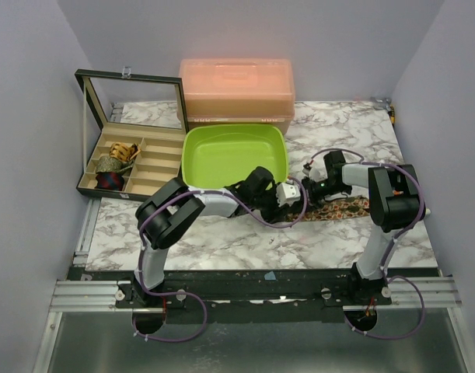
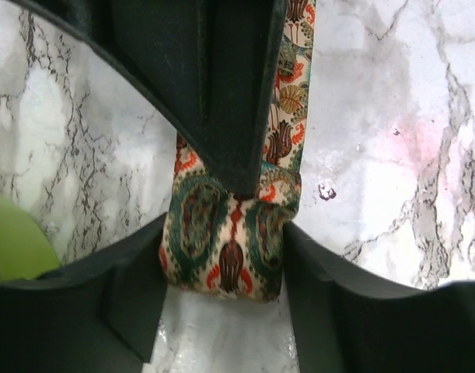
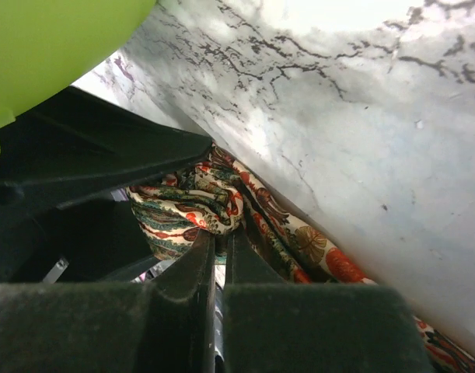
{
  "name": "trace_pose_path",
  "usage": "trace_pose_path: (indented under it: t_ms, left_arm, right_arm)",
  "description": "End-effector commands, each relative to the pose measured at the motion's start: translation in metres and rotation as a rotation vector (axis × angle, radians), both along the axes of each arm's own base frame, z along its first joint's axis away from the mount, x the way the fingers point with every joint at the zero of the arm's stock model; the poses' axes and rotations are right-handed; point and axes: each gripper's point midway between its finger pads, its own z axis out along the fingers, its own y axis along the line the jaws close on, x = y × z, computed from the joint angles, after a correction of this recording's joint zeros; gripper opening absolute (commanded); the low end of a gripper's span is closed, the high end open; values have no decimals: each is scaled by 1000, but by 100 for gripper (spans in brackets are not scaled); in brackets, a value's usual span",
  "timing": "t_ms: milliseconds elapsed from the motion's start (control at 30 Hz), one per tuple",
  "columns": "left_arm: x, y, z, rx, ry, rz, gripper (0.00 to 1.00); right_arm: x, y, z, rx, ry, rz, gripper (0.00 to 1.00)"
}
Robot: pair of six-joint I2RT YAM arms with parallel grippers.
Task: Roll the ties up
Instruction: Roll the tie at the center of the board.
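A floral tie (image 1: pixel 342 208) lies flat on the marble table, running right from both grippers. Its left end is wound into a small roll (image 2: pixel 221 241). My left gripper (image 2: pixel 225 260) is partly open around this roll, one finger on each side. In the top view the left gripper (image 1: pixel 286 194) sits just in front of the tray. My right gripper (image 1: pixel 309 189) comes from the right. Its fingers (image 3: pixel 198 272) are nearly together, with their tips pinched into the roll (image 3: pixel 186 206). The flat strip of tie (image 3: pixel 315 249) runs back past them.
A lime-green tray (image 1: pixel 233 129) stands right behind the grippers and shows in the right wrist view (image 3: pixel 50 47). An orange plastic box (image 1: pixel 237 89) is behind it. A black compartment box (image 1: pixel 151 167) with an open lid holds rolled ties (image 1: pixel 117 151) at the left.
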Motion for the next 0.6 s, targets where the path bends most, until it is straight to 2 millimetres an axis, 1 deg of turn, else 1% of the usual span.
trace_pose_path:
  t_ms: [0, 100, 200, 267, 433, 567]
  left_arm:
    - [-34, 38, -38, 26, 171, 15, 63]
    - [-26, 31, -7, -172, 89, 12, 73]
    - [-22, 26, 6, -253, 31, 8, 75]
    - [-18, 22, 8, -287, 14, 11, 76]
    - [-3, 8, 1, -336, 40, 71, 76]
    - [1, 3, -1, -363, 54, 116, 76]
  right_arm:
    - [2, -22, -38, -198, 5, 24, 0]
    - [2, -28, -45, -234, 34, 44, 0]
    - [3, -29, -48, -243, 41, 60, 0]
    - [1, -29, -50, -243, 51, 79, 0]
    - [3, -33, -48, -267, 47, 93, 0]
    - [-1, -32, -47, -262, 57, 95, 0]
